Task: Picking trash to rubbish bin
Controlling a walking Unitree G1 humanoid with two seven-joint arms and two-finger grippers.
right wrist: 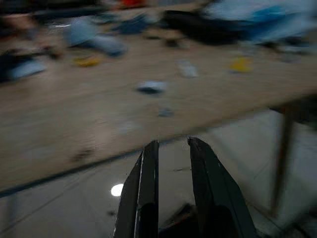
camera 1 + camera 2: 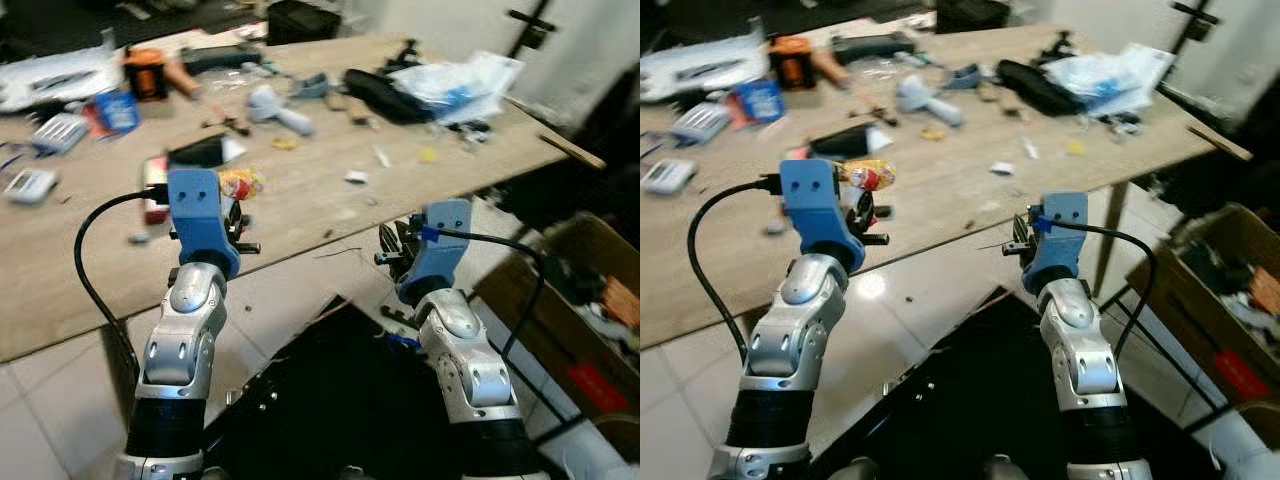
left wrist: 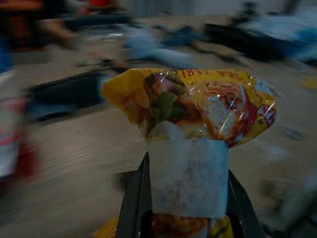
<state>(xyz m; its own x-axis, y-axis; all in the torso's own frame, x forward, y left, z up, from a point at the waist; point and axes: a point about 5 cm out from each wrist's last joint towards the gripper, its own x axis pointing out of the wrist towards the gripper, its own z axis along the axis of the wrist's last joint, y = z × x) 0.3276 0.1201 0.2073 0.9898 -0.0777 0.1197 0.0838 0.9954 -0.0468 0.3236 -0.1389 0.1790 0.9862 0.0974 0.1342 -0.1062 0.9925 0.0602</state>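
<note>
Wood makes up the long bench [image 2: 300,190], a pale plank top that runs across the room on thin legs, its near edge above a floor [image 2: 50,400] of light glossy tiles. Clutter covers the far half: a black pouch [image 2: 385,95], a heap of clear plastic bags [image 2: 465,75], a grey-blue tool [image 2: 278,108], an orange-and-black item [image 2: 146,72], a blue packet [image 2: 115,110], a white keypad-like device [image 2: 30,185], plus small scraps of yellow and white scattered over the planks. To the robot's right, on the floor beside the bench, stands an open cardboard box [image 2: 590,300] with odds and ends in it. A black shape lies on the tiles between the two arms.

The left gripper [image 2: 238,200] is raised over the near part of the bench, and its jaws are clamped on a yellow snack wrapper [image 3: 198,106] — crumpled clear-and-yellow film with red print and a white paper band at the base. The wrapper sits right between the fingers [image 3: 131,208], its bulk sticking out past the tips and held above the wood rather than on it.

The right gripper [image 1: 171,146] hangs lower, just off the bench's near edge over the tiles — its jaws stand narrowly parted with nothing between them. The wrist views are blurred.
</note>
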